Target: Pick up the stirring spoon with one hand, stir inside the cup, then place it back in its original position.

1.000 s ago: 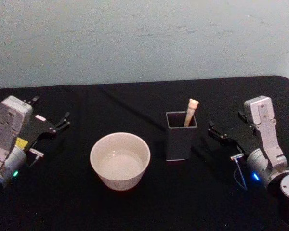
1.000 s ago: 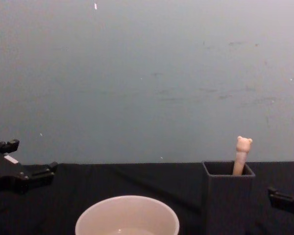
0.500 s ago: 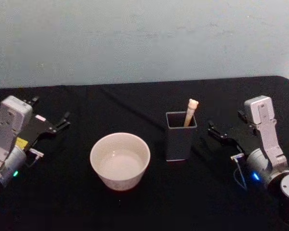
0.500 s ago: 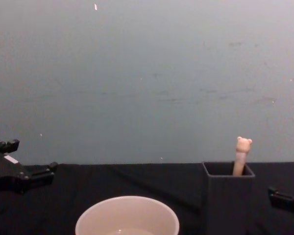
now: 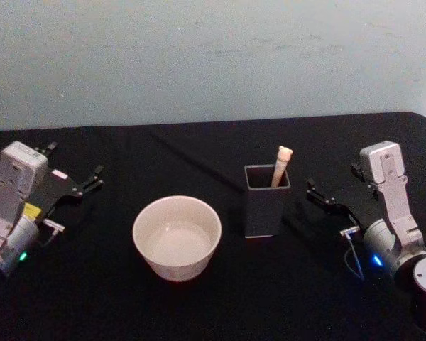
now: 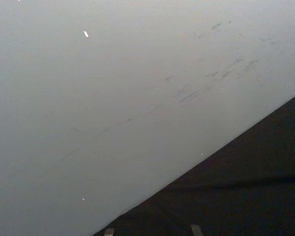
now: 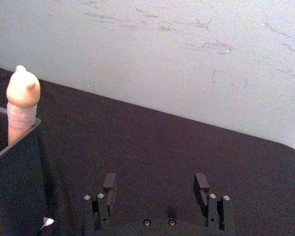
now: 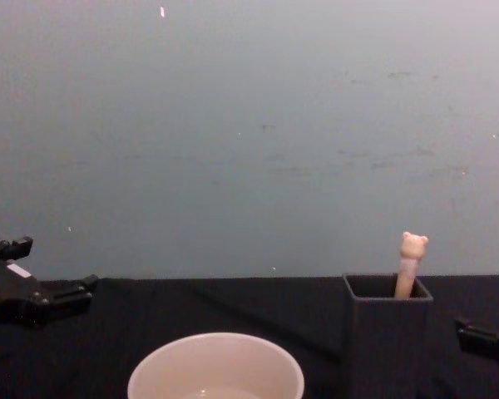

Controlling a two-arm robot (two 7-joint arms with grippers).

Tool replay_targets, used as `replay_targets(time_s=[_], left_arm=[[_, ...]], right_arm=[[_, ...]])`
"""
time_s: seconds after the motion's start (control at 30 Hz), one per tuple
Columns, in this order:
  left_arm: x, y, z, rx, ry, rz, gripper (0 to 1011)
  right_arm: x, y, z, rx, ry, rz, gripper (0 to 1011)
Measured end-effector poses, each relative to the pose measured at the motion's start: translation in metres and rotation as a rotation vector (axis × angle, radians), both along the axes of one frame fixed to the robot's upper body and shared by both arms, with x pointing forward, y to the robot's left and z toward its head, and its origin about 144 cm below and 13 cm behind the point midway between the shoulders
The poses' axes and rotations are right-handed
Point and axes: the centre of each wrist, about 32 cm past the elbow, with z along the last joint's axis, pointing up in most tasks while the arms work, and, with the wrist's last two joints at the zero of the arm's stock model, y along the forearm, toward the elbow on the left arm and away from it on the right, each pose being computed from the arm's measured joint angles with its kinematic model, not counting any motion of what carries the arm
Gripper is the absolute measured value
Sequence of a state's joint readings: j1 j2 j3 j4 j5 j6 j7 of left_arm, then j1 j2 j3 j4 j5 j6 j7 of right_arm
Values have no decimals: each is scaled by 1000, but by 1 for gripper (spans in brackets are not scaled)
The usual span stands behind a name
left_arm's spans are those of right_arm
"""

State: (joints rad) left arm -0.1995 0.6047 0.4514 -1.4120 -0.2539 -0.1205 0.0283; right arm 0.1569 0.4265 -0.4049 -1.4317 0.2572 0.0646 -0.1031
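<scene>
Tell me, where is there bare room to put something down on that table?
Bare cloth lies between the left gripper and the cup, and behind both up to the wall. Tighter: the gap between cup and holder, and between holder and right gripper.

Spoon (image 5: 280,164) in holder (image 5: 267,202); cup (image 5: 177,236) left of holder.

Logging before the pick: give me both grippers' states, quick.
Left gripper: open, holding nothing.
Right gripper: open, holding nothing, beside the holder.
</scene>
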Motion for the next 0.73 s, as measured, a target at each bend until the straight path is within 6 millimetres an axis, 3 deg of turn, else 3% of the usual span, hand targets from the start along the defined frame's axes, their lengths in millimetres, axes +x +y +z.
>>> replay_targets(time_s=[0.73], left_arm=[[0,0,0,0,0,0,1001]], right_arm=[[0,0,0,0,0,0,1003]])
